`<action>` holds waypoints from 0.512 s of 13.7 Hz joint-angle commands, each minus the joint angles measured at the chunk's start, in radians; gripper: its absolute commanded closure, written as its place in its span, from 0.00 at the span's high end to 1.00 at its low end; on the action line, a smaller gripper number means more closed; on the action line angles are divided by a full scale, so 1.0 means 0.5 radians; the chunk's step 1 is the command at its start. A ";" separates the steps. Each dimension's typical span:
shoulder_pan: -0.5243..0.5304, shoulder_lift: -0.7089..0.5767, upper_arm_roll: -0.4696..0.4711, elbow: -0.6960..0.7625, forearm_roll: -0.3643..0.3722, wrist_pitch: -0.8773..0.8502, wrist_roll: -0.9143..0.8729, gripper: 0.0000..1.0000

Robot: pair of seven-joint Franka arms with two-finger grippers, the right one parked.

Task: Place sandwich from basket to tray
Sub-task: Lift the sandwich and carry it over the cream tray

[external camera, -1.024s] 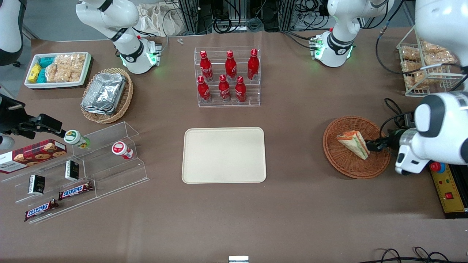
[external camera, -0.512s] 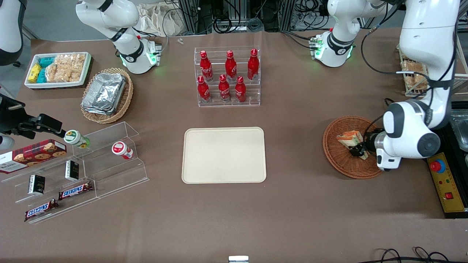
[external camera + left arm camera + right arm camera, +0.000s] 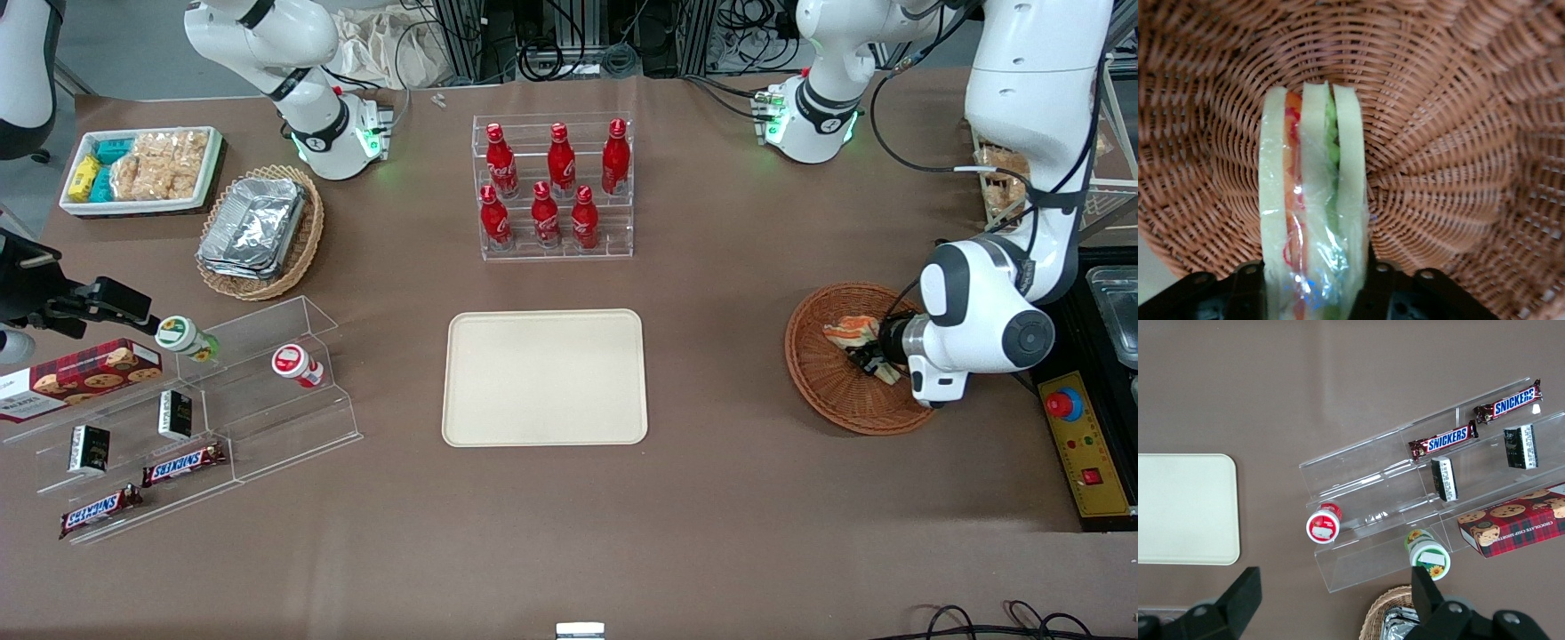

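Comparing the front view with a second ago, we see the working arm has swung in over the basket [image 3: 853,357], so that its gripper [image 3: 864,357], which then reached in level from the working arm's end of the table, now comes down onto the sandwich [image 3: 855,335]. The wedge has tilted and shifted slightly, which we take as a sign that the gripper is closing on it; the tray [image 3: 544,377] waits bare, well apart toward the table's middle.

From the left wrist view, we get what the front view hides: the gripper [image 3: 1315,280] has one black finger [image 3: 1248,290] pressed to each outer bread face of the sandwich [image 3: 1313,220], closing on it edge-up, with the wicker of the basket [image 3: 1458,147] close beneath.

On the right wrist view, we find only a corner of the tray [image 3: 1185,510], a clear stepped rack [image 3: 1405,500] of snacks and the edge of another basket, with foil in it; neither the sandwich nor its basket appears.
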 commanded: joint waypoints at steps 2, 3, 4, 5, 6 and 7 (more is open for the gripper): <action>-0.013 -0.228 -0.013 0.230 0.004 -0.456 -0.021 0.00; -0.019 -0.247 -0.016 0.352 0.004 -0.621 -0.018 0.00; -0.028 -0.244 -0.032 0.481 0.004 -0.790 -0.012 0.00; -0.047 -0.241 -0.096 0.598 0.001 -0.913 -0.009 0.00; -0.053 -0.238 -0.163 0.675 -0.002 -0.981 -0.018 0.00; -0.059 -0.241 -0.249 0.709 -0.002 -1.003 -0.033 0.00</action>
